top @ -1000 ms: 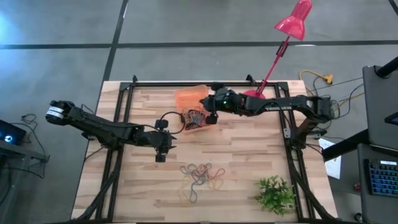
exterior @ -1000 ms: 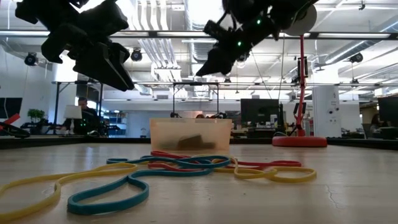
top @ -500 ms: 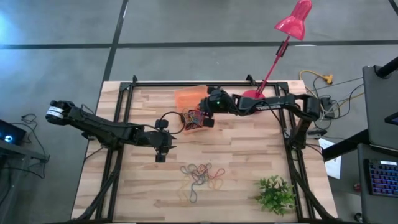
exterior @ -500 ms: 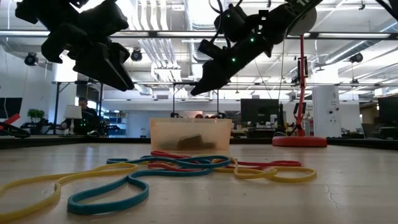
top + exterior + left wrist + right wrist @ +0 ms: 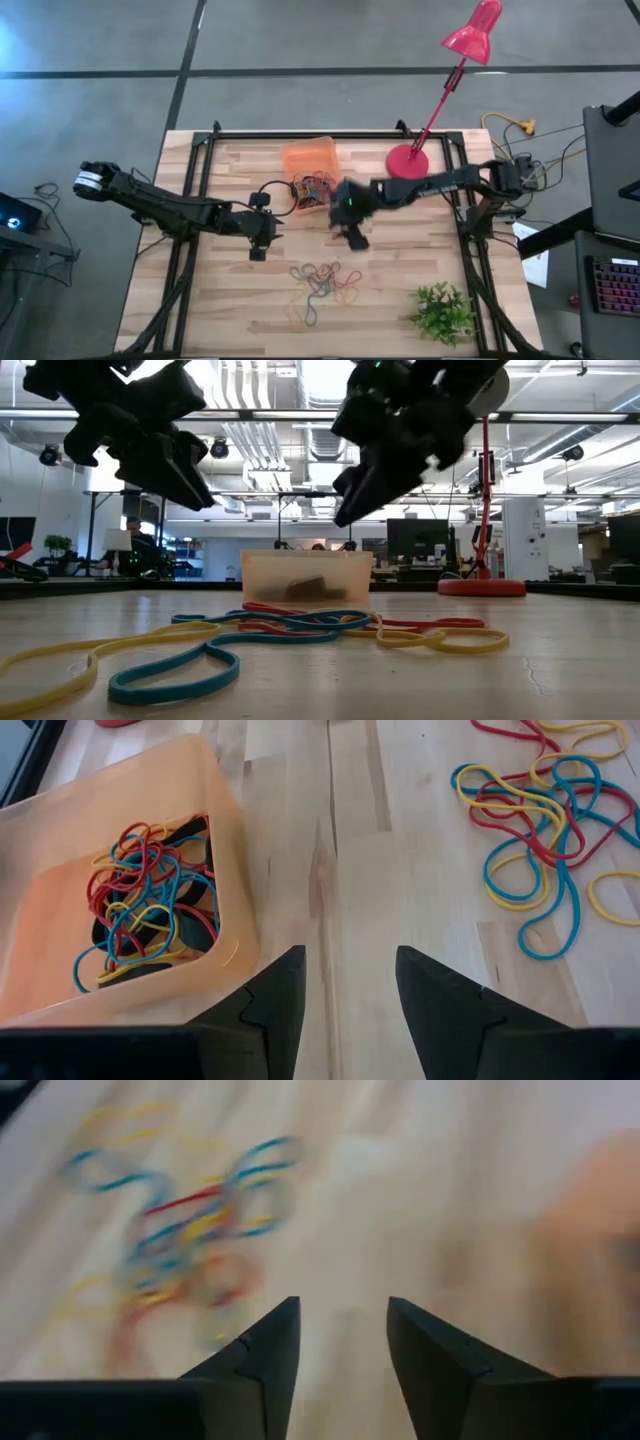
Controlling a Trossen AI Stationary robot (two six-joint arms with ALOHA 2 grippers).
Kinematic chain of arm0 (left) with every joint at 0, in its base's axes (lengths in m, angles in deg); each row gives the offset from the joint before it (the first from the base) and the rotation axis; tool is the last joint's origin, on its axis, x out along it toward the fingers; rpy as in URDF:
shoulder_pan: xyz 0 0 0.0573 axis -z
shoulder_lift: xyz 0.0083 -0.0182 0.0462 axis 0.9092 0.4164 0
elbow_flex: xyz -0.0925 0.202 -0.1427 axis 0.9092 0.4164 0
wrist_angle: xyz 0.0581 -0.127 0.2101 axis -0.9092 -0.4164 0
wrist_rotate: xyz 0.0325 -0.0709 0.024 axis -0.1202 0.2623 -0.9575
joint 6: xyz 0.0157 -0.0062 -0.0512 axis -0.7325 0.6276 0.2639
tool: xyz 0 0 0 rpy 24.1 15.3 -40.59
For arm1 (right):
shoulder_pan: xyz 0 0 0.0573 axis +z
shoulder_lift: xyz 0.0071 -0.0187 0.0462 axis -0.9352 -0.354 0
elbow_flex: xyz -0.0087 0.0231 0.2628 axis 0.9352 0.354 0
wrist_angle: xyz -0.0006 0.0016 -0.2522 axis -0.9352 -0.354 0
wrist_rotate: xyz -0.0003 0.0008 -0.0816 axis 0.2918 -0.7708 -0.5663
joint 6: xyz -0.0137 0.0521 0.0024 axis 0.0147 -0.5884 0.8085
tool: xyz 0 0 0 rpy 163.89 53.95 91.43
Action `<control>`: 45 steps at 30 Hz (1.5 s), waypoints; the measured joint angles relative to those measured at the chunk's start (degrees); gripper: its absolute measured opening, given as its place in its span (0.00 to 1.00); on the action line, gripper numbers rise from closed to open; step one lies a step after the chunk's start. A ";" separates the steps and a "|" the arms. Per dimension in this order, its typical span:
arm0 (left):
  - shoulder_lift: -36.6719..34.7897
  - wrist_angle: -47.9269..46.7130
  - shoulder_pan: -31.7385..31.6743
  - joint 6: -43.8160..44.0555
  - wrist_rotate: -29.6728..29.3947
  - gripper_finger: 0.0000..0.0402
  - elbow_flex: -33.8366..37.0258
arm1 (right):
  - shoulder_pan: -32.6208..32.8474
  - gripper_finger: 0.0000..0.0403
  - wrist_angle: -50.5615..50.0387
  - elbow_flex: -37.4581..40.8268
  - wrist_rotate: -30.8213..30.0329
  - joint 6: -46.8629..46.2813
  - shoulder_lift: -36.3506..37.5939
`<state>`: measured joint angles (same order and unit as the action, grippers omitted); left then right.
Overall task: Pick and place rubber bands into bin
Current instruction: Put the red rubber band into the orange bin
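Orange bin (image 5: 308, 160) upper centre holds bands; R claw (image 5: 355, 238) spread, empty, frame centre; L claw (image 5: 259, 250) spread, empty, left of it.

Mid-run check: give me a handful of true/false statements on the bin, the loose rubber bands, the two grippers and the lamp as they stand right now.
1. The bin already holds rubber bands. True.
2. The right gripper sits directly over the bin. False: in the high view it hangs over bare table between the bin and the loose rubber bands.
3. The right gripper's fingers grip a band. False: in its wrist view the fingers stand apart with nothing between them.
4. The left gripper is open. True: its fingers stand apart, empty.
5. The lamp lies tipped over on the table. False: it stands upright on its round red base.
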<state>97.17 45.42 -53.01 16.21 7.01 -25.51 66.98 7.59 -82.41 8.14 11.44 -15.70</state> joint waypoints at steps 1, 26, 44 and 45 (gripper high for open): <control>0.00 0.01 0.00 0.00 0.01 0.35 0.04 | 1.73 0.34 0.08 0.64 -0.07 -0.91 0.00; 0.00 3.63 -0.02 -0.98 -0.10 0.35 0.41 | 18.66 0.23 11.46 5.51 -9.05 -17.97 -8.34; 0.00 4.60 -0.04 -1.50 -0.11 0.35 1.39 | 19.88 0.30 15.33 5.37 -9.04 -21.02 -12.06; 0.00 4.59 -0.04 -1.51 -0.11 0.35 1.40 | 20.02 0.30 15.12 5.37 -9.18 -20.94 -12.06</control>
<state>97.17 50.01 -53.05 14.71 6.89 -24.10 87.01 22.71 -77.04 -1.04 -9.50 -27.76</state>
